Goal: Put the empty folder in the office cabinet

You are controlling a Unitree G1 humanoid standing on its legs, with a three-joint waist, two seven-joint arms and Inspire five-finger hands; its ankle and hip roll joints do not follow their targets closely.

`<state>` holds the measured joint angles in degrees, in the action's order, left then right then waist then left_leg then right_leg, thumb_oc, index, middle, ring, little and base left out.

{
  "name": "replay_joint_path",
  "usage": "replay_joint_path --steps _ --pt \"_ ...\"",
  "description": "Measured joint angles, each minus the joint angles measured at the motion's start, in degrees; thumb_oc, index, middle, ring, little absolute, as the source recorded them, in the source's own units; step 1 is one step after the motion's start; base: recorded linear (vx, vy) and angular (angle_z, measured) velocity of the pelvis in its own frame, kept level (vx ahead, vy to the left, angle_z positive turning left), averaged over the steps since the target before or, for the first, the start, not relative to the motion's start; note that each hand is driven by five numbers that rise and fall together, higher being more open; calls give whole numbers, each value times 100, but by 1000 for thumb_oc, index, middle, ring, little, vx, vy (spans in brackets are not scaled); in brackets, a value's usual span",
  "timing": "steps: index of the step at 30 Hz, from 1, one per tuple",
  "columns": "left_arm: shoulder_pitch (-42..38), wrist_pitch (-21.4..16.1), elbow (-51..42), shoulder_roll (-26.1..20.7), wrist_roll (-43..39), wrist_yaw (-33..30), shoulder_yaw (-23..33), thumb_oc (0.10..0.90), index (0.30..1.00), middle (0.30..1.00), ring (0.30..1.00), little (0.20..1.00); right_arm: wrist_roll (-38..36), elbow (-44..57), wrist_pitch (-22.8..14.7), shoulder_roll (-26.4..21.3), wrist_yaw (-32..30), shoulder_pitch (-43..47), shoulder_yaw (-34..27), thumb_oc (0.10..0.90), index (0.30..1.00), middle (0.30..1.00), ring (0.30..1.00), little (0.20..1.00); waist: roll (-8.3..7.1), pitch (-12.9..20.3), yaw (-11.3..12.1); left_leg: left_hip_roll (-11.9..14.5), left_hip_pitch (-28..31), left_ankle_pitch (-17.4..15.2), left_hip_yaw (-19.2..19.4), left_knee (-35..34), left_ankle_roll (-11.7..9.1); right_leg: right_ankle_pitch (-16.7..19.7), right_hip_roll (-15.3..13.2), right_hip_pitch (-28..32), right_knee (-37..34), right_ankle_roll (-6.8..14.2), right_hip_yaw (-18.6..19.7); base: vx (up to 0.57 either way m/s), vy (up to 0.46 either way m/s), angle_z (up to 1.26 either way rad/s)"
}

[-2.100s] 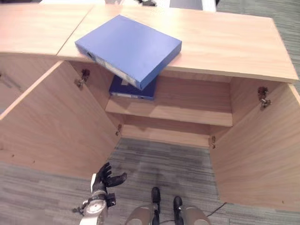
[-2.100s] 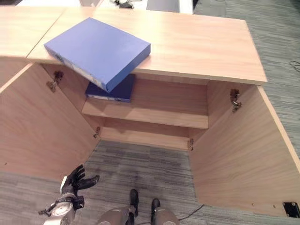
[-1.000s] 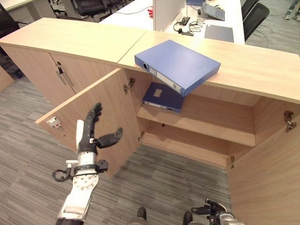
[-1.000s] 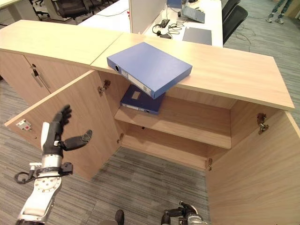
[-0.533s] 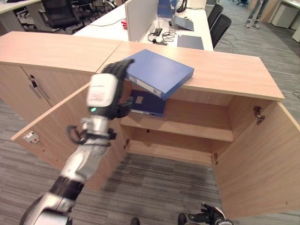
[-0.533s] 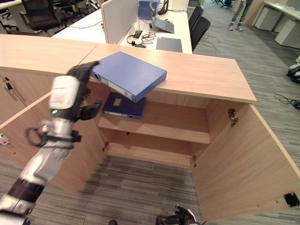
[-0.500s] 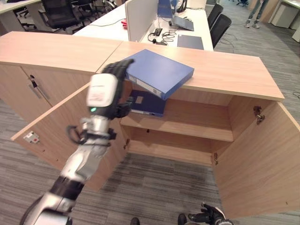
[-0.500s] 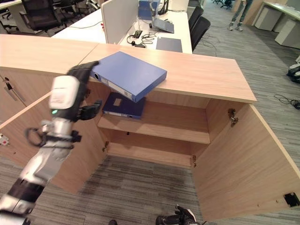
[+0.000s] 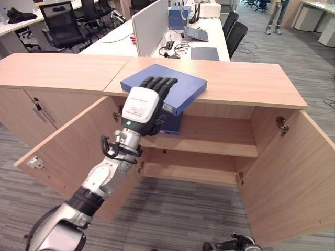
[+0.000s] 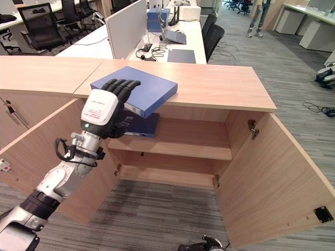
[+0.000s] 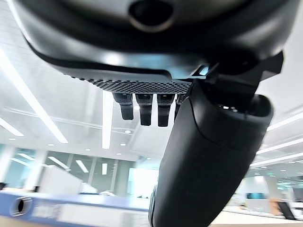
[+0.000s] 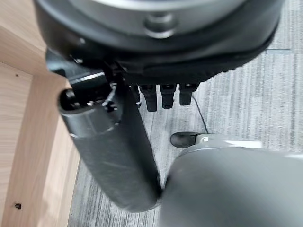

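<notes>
Folder: flat blue box-type ring binder (image 9: 178, 86) with a finger hole in its spine and a pale label strip along it. It lies flat on top of the light wood office cabinet (image 9: 251, 83), near the front edge, with one corner jutting past that edge.

Left hand (image 9: 144, 104), dark with a white back plate, is raised at the folder's near-left corner; fingers (image 10: 123, 85) are held straight above the cover, uncurled, and the thumb sits below the folder's edge near the spine. Whether the thumb touches the folder cannot be told.

Second, darker blue binder (image 10: 142, 125) lies flat on the cabinet's upper shelf (image 9: 209, 144), directly under the overhanging corner. Both cabinet doors stand wide open: left door (image 9: 73, 157), right door (image 9: 288, 172).

Right hand (image 10: 205, 244) hangs low near the grey carpet floor (image 10: 157, 219), well apart from the cabinet's shelves; its own wrist view shows fingers (image 12: 151, 97) straight, holding nothing.
</notes>
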<state>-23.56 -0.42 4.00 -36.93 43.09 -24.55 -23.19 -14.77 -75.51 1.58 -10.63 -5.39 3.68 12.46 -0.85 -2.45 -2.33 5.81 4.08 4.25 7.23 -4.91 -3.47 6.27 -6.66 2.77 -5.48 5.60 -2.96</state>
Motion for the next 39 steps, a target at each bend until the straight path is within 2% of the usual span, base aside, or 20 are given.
replay_joint_path --steps 4,8,18,23,30,39 --pt "62 53 91 1 -7 0 46 800 900 900 900 900 -1 -27 -5 1 -13 -30 -138 800 900 900 900 900 6 -3 94 97 -7 12 -12 0 -68 -4 88 -12 0 -64 -2 -19 -42 -1" --pt "73 55 220 3 -13 1 47 800 900 900 900 900 -4 -97 -36 -3 -14 -38 -158 800 900 900 900 900 11 -1 82 130 -1 28 -6 1 -95 4 140 -15 0 -118 4 -7 -3 -2" --pt "-283 283 1017 188 -243 2 -167 800 900 900 900 900 -7 -134 -51 -4 -14 -25 -204 800 900 900 900 900 17 3 -61 108 13 32 27 1 -103 13 135 -10 1 -126 36 0 0 0" --pt "-698 282 1441 247 -463 18 -705 800 900 900 900 900 -6 -139 -38 -6 -15 -37 -203 800 900 900 900 900 22 6 -92 106 102 26 38 2 -108 6 144 66 1 -121 42 -4 1 -1" --pt "-731 283 1542 321 -587 16 -708 800 900 900 900 900 -6 -120 -46 -9 -18 -23 -201 800 900 900 900 900 26 10 -203 110 103 19 49 2 -110 6 143 62 1 -120 54 0 0 0" --pt "-758 289 1924 494 -745 16 -875 800 900 900 900 900 -4 -122 -57 -27 -18 -27 -200 800 900 900 900 900 20 14 -230 108 109 18 81 3 -109 14 150 50 2 -123 84 0 0 0"
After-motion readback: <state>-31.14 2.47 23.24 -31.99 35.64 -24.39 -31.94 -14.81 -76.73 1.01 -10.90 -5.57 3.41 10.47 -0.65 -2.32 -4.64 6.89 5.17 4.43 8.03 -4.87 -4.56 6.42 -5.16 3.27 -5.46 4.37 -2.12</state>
